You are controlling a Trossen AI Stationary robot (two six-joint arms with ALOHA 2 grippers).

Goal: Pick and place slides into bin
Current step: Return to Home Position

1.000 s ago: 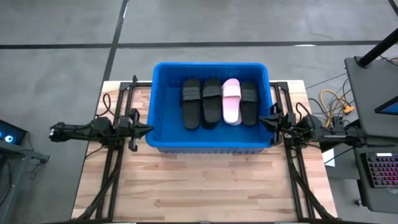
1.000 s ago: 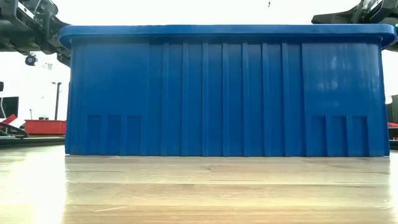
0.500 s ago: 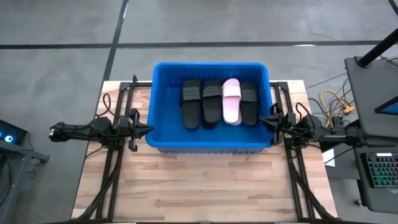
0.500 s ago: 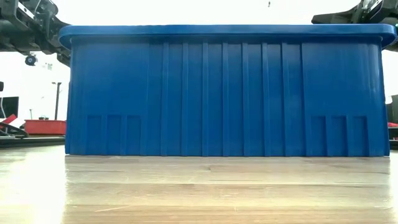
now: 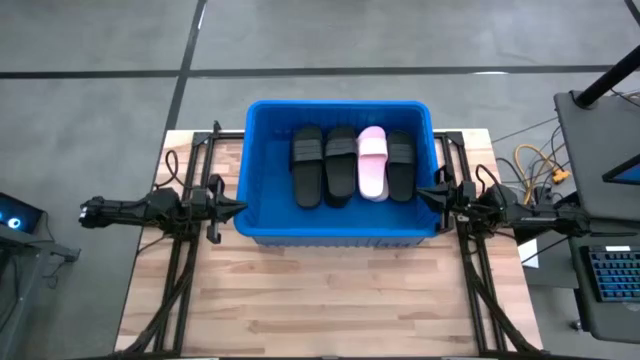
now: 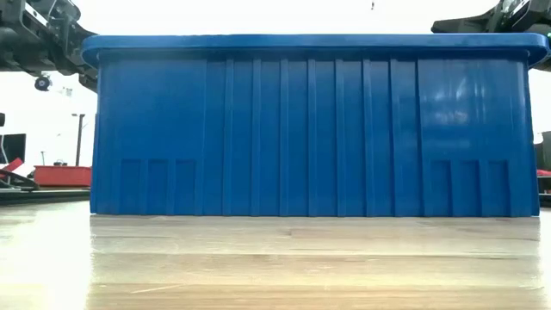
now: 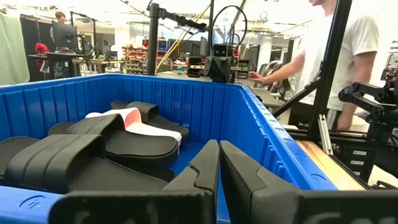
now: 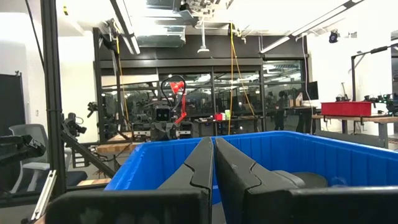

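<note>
The blue bin [image 5: 260, 228] stands on the wooden table toward its far edge; its ribbed near wall [image 6: 310, 129] fills the low view. Inside it lie three black slides [image 5: 307, 165] [image 5: 341, 165] [image 5: 401, 165] and one pink slide [image 5: 373, 162], side by side, with more slides under the middle black one and the pink one. The slides also show in the left wrist view [image 7: 93, 146]. My left gripper [image 5: 240, 208] is shut and empty just outside the bin's left wall. My right gripper [image 5: 420, 193] is shut and empty over the bin's right wall.
Bare wooden table [image 5: 330, 300] lies in front of the bin. Black arm frames [image 5: 185, 270] [image 5: 480, 280] run along both table sides. A desk with a keyboard [image 5: 610, 270] stands to the right. A person in a white shirt [image 7: 348, 56] stands beyond the table.
</note>
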